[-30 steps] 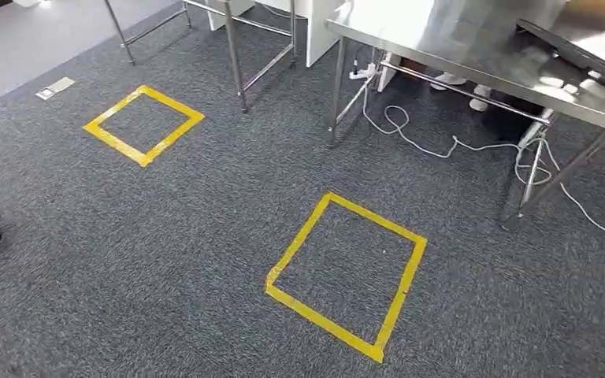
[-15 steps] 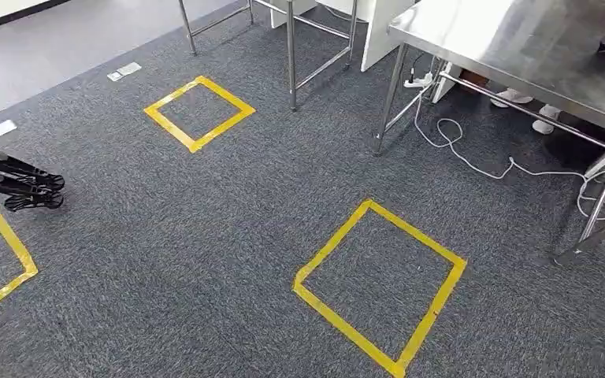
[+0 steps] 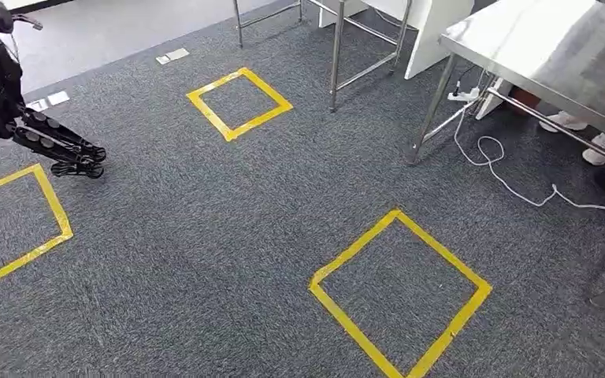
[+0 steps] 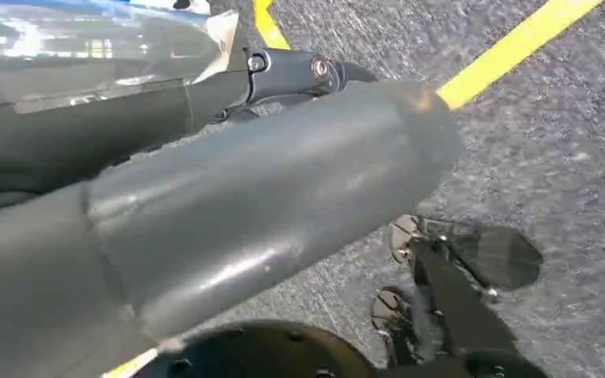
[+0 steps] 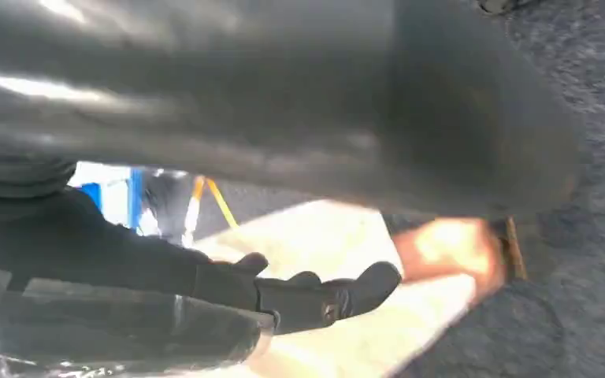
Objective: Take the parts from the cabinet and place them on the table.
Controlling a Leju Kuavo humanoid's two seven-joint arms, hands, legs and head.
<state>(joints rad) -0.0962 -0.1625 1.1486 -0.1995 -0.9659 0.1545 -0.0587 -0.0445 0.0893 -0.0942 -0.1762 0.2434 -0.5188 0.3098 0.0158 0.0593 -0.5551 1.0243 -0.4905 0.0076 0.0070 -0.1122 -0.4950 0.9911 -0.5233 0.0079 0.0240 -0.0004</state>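
Note:
In the left wrist view my left hand (image 4: 228, 197) hangs over the carpet. Its thick grey thumb crosses the picture, and a dark finger (image 4: 291, 72) lies against clear, shiny plastic wrapped on the hand itself. In the right wrist view my right hand (image 5: 299, 295) shows dark fingers stretched out below its thick, glossy thumb, with crinkled plastic (image 5: 0, 358) at the picture's corner. It grips nothing. The steel table (image 3: 551, 55) stands at the far right of the head view.
Grey carpet bears yellow tape squares: one close in front (image 3: 400, 295), one farther off (image 3: 239, 102), one at the left (image 3: 16, 224). A black jointed robot (image 3: 16, 110) stands at the far left. White cables (image 3: 512, 177) trail under the table, beside steel frame legs (image 3: 335, 55).
The whole head view has shifted as the camera turned left. The table slid toward the right edge, and the black robot and the left tape square came into the picture.

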